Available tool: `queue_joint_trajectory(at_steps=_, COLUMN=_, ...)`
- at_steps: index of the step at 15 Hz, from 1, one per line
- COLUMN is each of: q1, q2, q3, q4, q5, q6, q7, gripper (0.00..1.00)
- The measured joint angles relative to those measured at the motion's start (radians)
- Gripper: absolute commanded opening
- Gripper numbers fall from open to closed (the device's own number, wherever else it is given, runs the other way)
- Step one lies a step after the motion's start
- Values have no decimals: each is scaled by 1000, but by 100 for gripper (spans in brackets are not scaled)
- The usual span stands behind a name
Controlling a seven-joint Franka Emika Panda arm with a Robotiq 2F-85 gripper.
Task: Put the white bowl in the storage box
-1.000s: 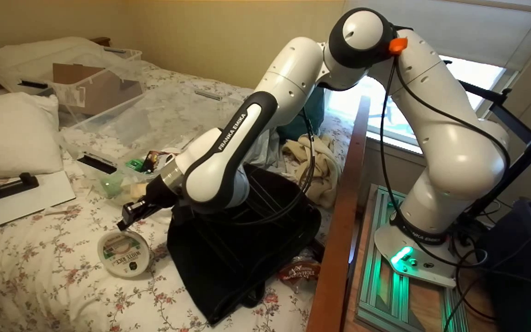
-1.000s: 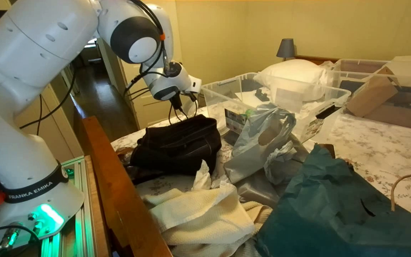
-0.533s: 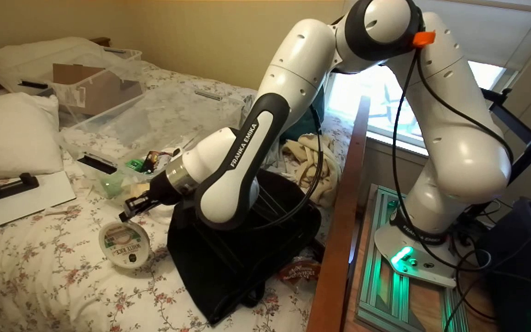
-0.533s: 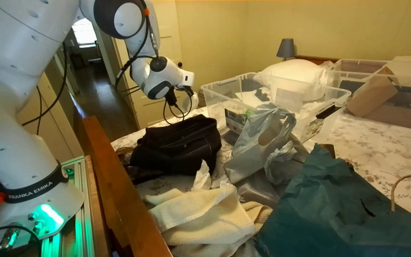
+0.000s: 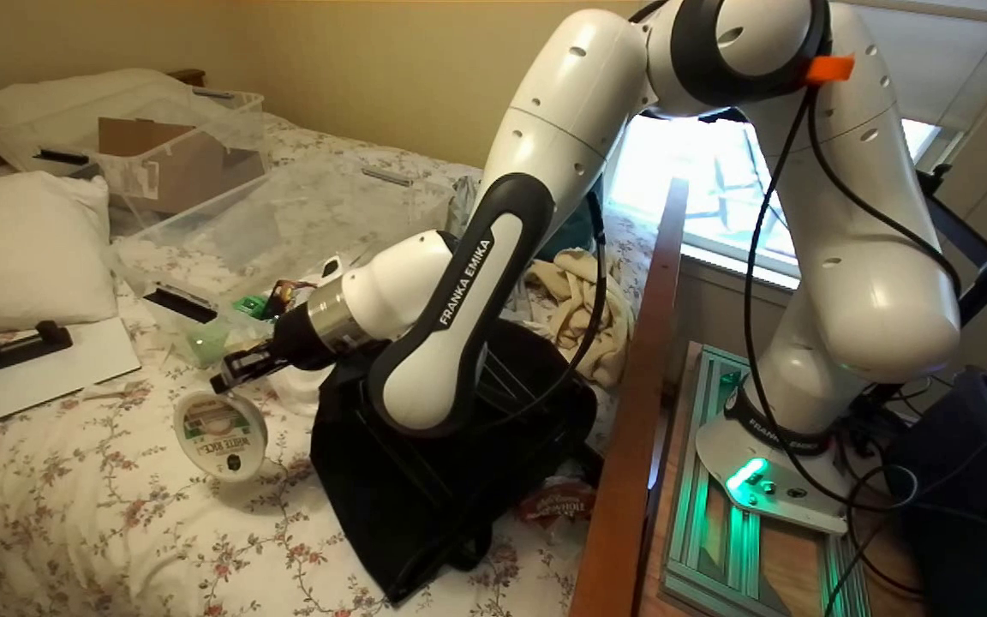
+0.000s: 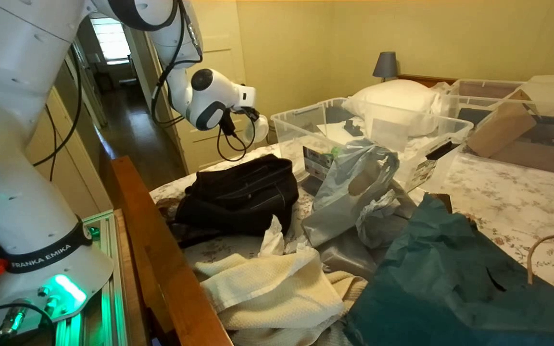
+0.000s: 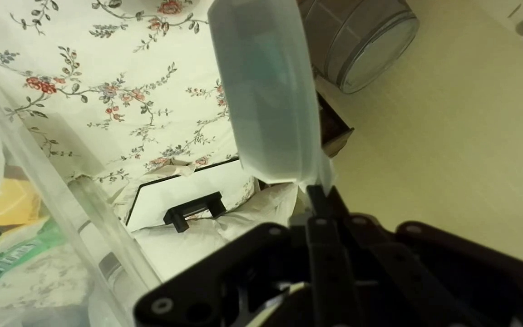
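The white bowl, round with a printed label on its face, hangs on its side from my gripper, in both exterior views (image 5: 221, 435) (image 6: 256, 129). In the wrist view the bowl (image 7: 266, 91) is seen edge-on, its rim between the fingertips. My gripper (image 5: 221, 383) is shut on that rim and holds the bowl above the bed; it also shows in an exterior view (image 6: 253, 114) and the wrist view (image 7: 323, 188). The storage box, a large clear bin, stands beyond the gripper (image 5: 236, 240) (image 6: 296, 144); its rim shows at left in the wrist view (image 7: 75, 218). Small packages lie in it.
A black bag (image 5: 442, 480) lies under the forearm. A white round dish (image 5: 295, 392) sits partly behind the gripper. Another clear bin holds a brown cardboard box (image 5: 159, 163). A grey plastic bag (image 6: 354, 192) leans by the storage box. A wooden rail (image 5: 631, 480) edges the bed.
The gripper and the bowl have risen from near the bed. The arm's elbow has shifted back toward the base. The bowl, hidden at first in an exterior view, now shows there. The grip stays shut.
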Motion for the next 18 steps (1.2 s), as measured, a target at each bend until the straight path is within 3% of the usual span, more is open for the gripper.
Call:
queue_joint_trajectory(at_steps=6, q1=7, q2=0, q3=-20, q4=-1, q5=-6, q6=13, q7=37, gripper=0)
queue_joint_trajectory(at_steps=18, q1=21, q2=6, q3=-76, q4=-3, q5=-25, q6=379, q7=323, gripper=0)
